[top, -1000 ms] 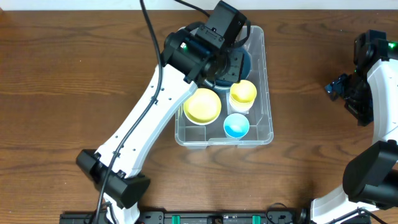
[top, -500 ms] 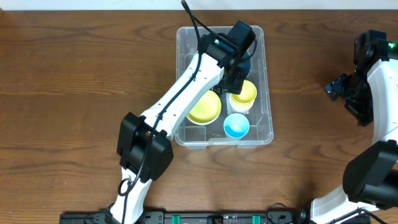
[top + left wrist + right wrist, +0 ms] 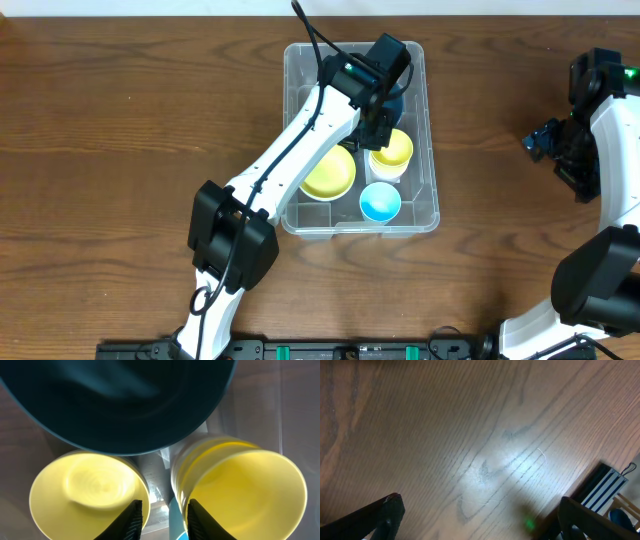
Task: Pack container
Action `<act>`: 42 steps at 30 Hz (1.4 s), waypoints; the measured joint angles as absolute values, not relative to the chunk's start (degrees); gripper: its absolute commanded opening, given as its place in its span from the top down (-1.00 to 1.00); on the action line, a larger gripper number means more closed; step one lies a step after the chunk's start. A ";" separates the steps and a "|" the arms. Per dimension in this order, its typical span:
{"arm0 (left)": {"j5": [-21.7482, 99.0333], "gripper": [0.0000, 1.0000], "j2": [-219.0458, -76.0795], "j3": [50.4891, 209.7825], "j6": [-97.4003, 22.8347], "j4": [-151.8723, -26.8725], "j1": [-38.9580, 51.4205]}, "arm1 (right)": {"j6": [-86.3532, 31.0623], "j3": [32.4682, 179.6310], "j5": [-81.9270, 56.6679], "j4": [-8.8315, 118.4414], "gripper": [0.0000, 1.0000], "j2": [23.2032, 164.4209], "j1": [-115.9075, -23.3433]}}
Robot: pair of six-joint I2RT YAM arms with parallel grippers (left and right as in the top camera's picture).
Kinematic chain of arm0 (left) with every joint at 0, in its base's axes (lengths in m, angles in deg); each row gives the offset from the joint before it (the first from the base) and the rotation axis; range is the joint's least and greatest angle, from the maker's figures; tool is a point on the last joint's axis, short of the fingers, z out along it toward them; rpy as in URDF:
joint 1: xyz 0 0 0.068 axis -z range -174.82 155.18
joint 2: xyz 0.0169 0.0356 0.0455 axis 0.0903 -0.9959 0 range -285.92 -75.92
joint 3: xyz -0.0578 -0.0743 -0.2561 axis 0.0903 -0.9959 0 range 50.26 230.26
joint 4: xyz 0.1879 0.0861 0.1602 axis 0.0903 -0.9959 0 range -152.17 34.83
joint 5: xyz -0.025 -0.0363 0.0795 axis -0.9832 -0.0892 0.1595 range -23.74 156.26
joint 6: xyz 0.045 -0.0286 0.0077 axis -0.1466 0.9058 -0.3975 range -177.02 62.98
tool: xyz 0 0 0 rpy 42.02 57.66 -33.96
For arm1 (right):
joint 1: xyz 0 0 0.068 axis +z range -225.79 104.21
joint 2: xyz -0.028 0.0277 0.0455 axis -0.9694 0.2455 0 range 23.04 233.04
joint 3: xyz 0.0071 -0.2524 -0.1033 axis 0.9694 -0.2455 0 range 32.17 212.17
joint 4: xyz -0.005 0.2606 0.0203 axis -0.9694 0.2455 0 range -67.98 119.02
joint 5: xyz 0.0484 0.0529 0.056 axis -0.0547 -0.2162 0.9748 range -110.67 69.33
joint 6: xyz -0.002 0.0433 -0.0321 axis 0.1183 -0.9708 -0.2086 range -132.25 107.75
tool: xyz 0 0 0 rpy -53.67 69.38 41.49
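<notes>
The container (image 3: 297, 70) is a large clear bin at the table's middle back. It holds a dark teal bowl (image 3: 396, 100), a yellow bowl (image 3: 328, 172), a yellow cup (image 3: 392, 150) and a blue cup (image 3: 380, 202). My left gripper (image 3: 380, 122) is down inside the bin, partly open and empty. In the left wrist view its fingers (image 3: 162, 520) hang between the yellow bowl (image 3: 85, 490) and the yellow cup (image 3: 240, 490), with the dark teal bowl (image 3: 120, 405) ahead. My right gripper (image 3: 545, 140) is wide open over bare wood (image 3: 480, 515).
The left arm (image 3: 290, 160) lies across the bin's left wall and part of the yellow bowl. The right arm (image 3: 600, 150) stands folded at the table's right edge. A dark striped object (image 3: 600, 485) shows past the table edge in the right wrist view.
Since one second ago my left arm has changed its pose and its wrist has moved down into the bin. Nothing has moved in the last half second.
</notes>
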State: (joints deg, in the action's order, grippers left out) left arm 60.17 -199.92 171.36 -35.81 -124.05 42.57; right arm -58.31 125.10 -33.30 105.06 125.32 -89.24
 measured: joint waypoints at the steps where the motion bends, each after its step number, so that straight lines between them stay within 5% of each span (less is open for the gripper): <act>1: 60.06 0.38 -199.92 171.36 -35.81 -123.98 42.57 | -58.31 125.10 -33.30 105.06 -0.99 125.32 -89.24; 26: 59.14 0.38 -199.92 168.82 -35.81 -122.80 43.14 | -58.31 125.10 -33.30 105.06 -0.99 125.32 -89.24; 32: 59.12 0.70 -199.92 168.80 -35.57 -122.61 43.86 | -58.31 125.10 -33.30 105.06 -0.98 125.32 -89.24; 42: 59.14 0.88 -199.92 168.78 -35.48 -121.62 45.80 | -58.31 125.10 -33.30 105.06 -0.98 125.32 -89.24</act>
